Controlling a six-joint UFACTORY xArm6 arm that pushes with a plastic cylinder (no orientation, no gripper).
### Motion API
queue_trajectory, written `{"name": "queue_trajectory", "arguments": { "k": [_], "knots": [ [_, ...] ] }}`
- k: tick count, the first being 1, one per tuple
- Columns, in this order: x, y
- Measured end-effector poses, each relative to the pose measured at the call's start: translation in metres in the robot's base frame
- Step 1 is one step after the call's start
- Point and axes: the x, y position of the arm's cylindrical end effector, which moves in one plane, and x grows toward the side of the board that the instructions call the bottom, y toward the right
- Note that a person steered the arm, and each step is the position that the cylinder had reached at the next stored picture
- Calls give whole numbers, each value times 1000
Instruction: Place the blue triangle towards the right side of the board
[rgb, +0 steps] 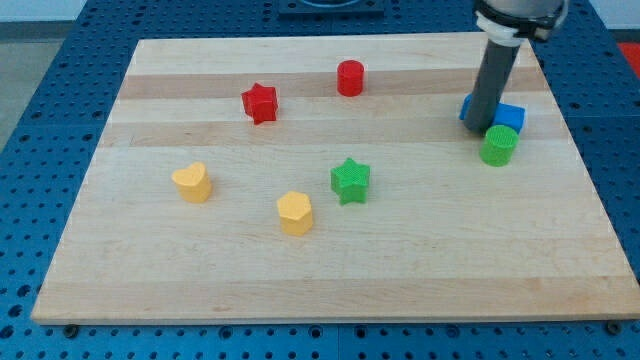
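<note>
The dark rod comes down from the view's top right, and my tip (481, 129) rests on the board at the right side. Two blue blocks lie right behind the rod and are partly hidden by it, one showing left of the rod and one right of it; their shapes cannot be made out fully. A green cylinder (499, 145) stands just right of my tip, touching or nearly touching the right blue block's front.
A red star (260, 102) and a red cylinder (350, 77) sit near the view's top centre. A green star (350, 180) is mid-board. A yellow heart (192, 182) and a yellow hexagon (295, 213) lie at the lower left. The wooden board (320, 280) rests on a blue perforated table.
</note>
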Motion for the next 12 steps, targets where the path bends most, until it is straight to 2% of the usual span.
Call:
{"name": "queue_trajectory", "arguments": {
  "k": [4,8,10,11,12],
  "knots": [
    [4,52],
    [3,-61],
    [-73,-62],
    [-77,-53],
    [-63,-37]
  ]
}}
